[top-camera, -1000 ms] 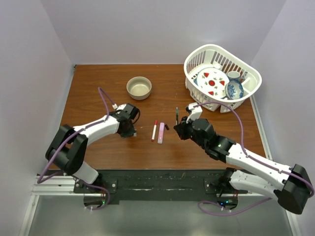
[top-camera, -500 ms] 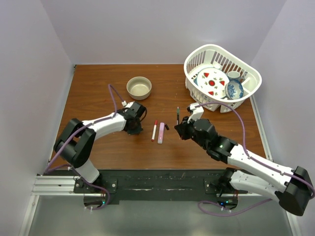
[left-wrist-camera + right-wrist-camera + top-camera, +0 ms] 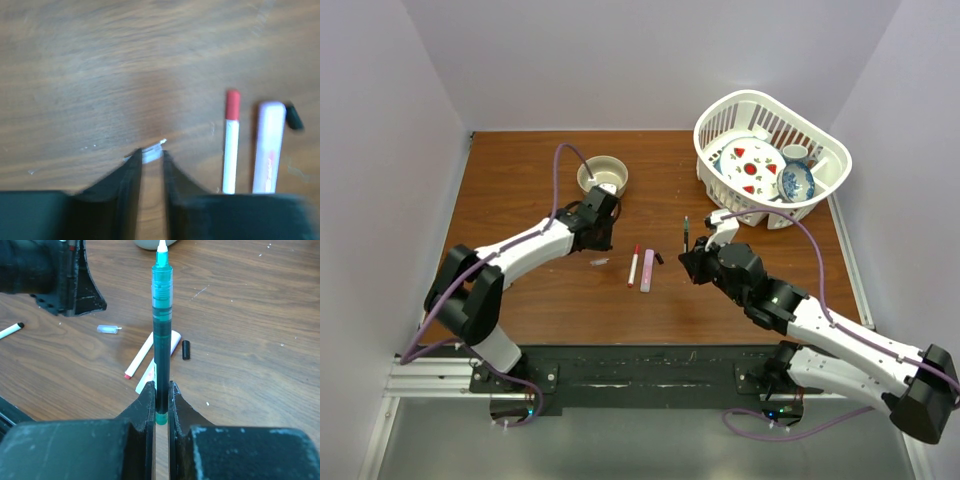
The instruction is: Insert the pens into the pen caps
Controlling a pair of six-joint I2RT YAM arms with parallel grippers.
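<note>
Where the right hand (image 3: 161,390) is pressed together on the lower end of a teal pen (image 3: 162,315), the pen stands upright with its white tip at the top of the right wrist frame. The left hand (image 3: 151,162) has its fingers slightly parted and pinches nothing; a small clear cap (image 3: 108,329) lies flat on the brown wooden surface (image 3: 520,180) just beyond its tips. Right of that cap, in the middle of the overhead frame, a white pen with a red end (image 3: 231,145) and a pink marker (image 3: 268,145) lie side by side, with a short black cap (image 3: 294,116) just beside the marker's far end. A tan bowl (image 3: 586,187) sits just above the left hand in the overhead frame, and a white basket (image 3: 767,96) of dishes fills the upper right. Pale lilac walls (image 3: 640,60) close the surface in on three sides
</note>
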